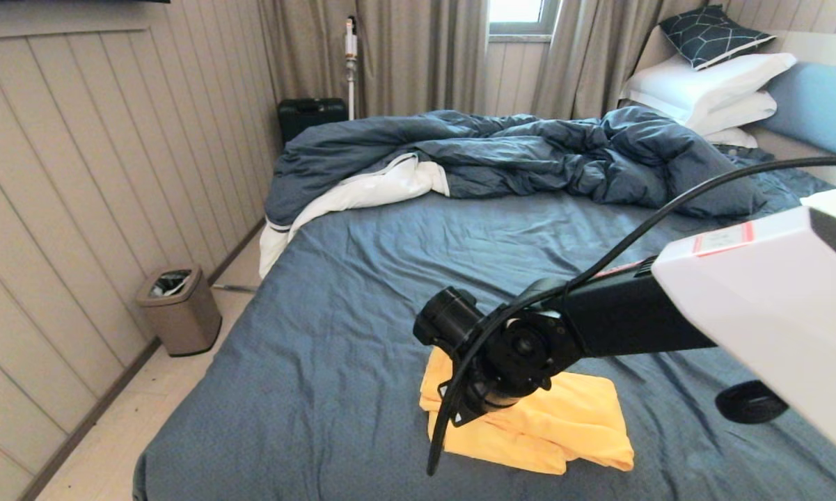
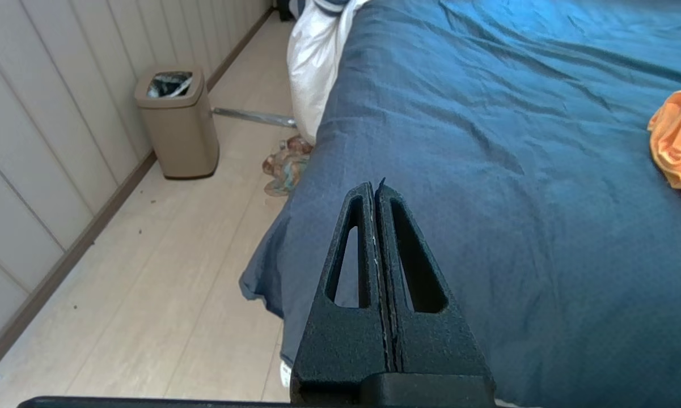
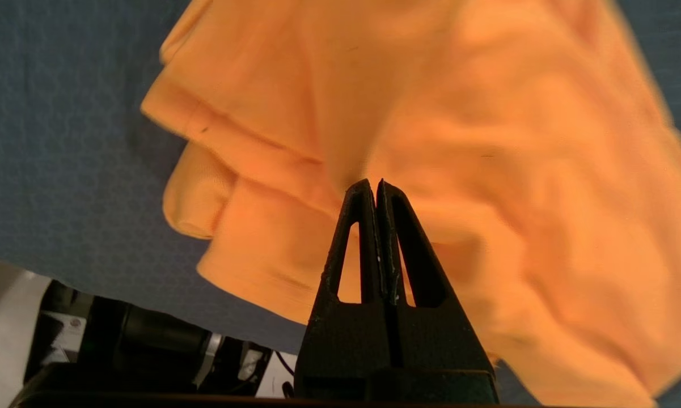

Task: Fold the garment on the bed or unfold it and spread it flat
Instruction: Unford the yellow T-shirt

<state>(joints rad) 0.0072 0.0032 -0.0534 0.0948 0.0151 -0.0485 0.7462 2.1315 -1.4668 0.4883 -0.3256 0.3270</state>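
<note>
Left hand (image 2: 377, 190) parked over the bed's (image 1: 334, 334) left edge, fingers pressed together, empty. Garment (image 1: 564, 424) lies folded near the bed's front edge. Right hand (image 3: 374, 187) above it, pressed together, pinching nothing. Fabric likely light, limp; best pinched at a loose edge.

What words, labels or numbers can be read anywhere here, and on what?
None can be read.
Red-edged sticker on the right arm's white casing: print too small to read.
Folded yellow T-shirt on the bed: no lettering shows.
Bin, pillows: no text.
</note>
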